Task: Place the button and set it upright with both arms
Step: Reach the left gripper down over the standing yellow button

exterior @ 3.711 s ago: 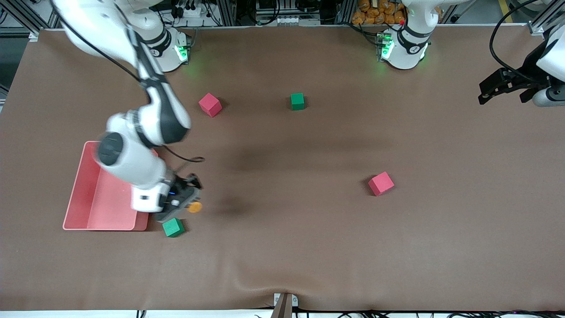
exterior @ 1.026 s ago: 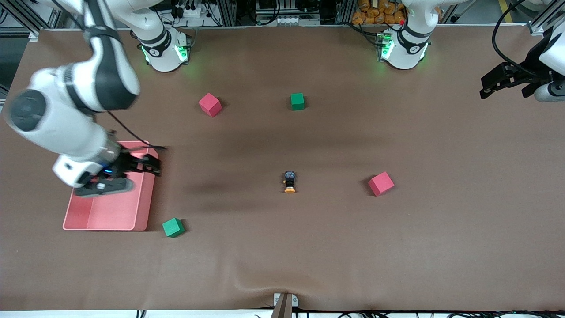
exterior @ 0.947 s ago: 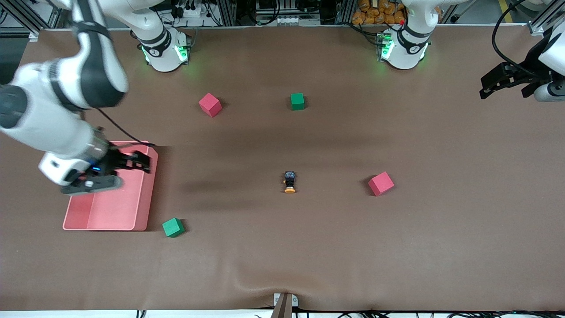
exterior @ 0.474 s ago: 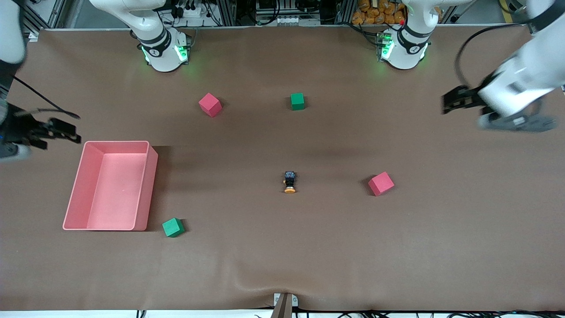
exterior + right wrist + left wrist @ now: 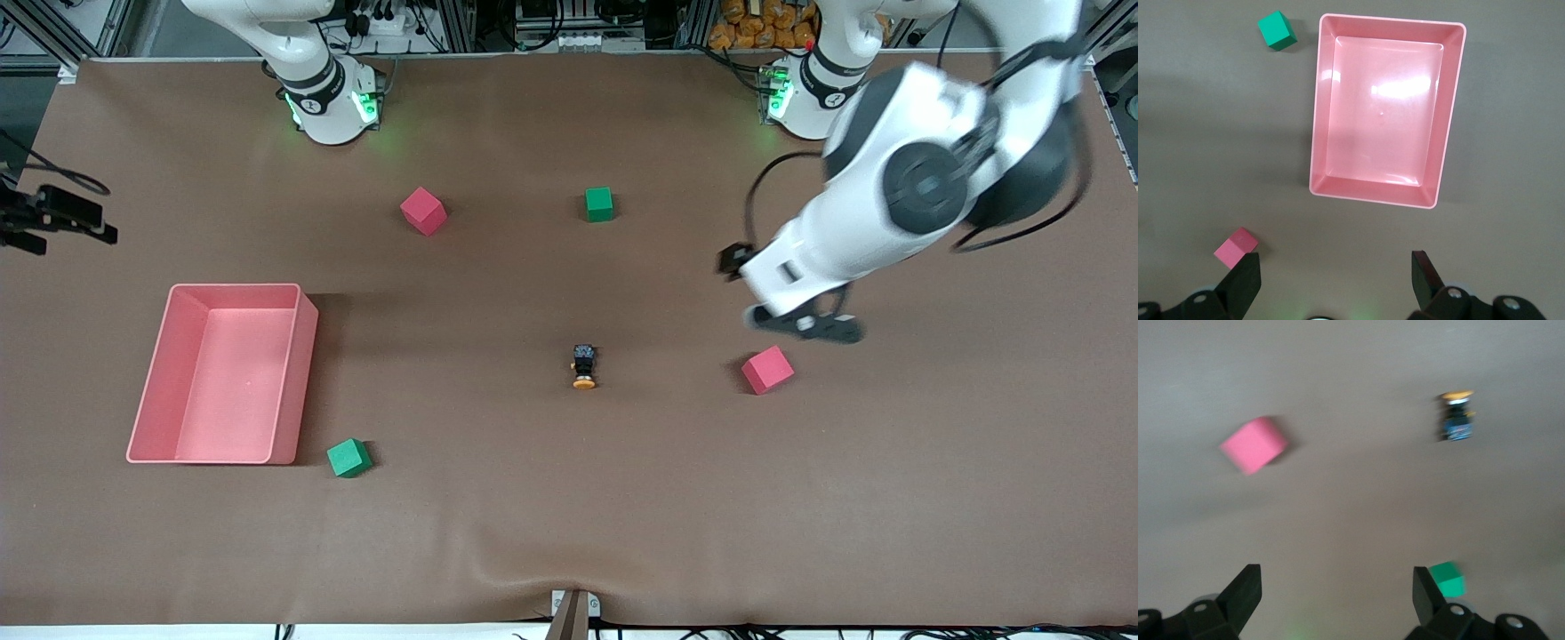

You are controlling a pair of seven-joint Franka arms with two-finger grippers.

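The button [image 5: 583, 366] lies on its side on the brown mat mid-table, orange cap toward the front camera. It also shows in the left wrist view [image 5: 1457, 417], apart from the gripper. My left gripper [image 5: 731, 260] hangs over the mat, toward the left arm's end from the button and above a red cube [image 5: 767, 369]. In the left wrist view it [image 5: 1335, 597] is open and empty. My right gripper [image 5: 93, 224] is over the mat at the right arm's end of the table. In the right wrist view it [image 5: 1335, 277] is open and empty.
A pink tray [image 5: 307, 356] stands toward the right arm's end, also in the right wrist view [image 5: 1321, 100]. A green cube [image 5: 348, 458] sits beside its near corner. A red cube [image 5: 423, 211] and a green cube [image 5: 599, 204] lie nearer the bases.
The right gripper, which held the button by the tray, left it lying mid-table and withdrew to its end. The left arm swung in from its end toward the middle.
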